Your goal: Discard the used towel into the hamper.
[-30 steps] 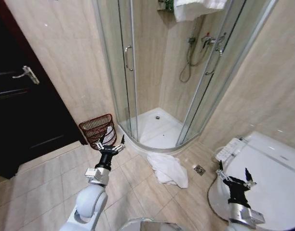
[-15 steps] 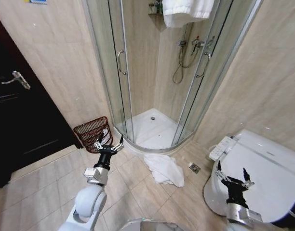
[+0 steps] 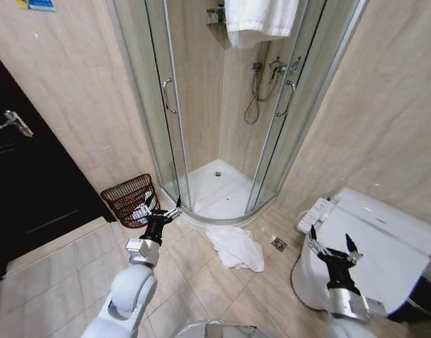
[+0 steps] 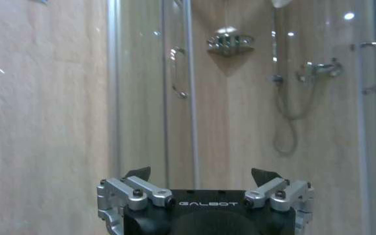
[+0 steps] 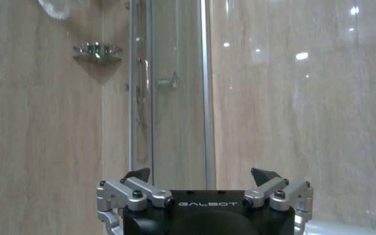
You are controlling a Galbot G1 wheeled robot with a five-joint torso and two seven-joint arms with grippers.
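Both hands spread, empty: left hand (image 3: 157, 212) near hamper (image 3: 131, 199), right hand (image 3: 332, 248) by toilet (image 3: 384, 246). Towel (image 3: 236, 247) crumpled on floor between, by shower. Risk: snagging only a corner, dragging.

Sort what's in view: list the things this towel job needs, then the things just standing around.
Job: towel crumpled on the floor by the shower; hamper against the wall; left gripper open, near the hamper; right gripper open, over the toilet.

Bystanders: toilet, shower, hanging towel, door, floor drain.
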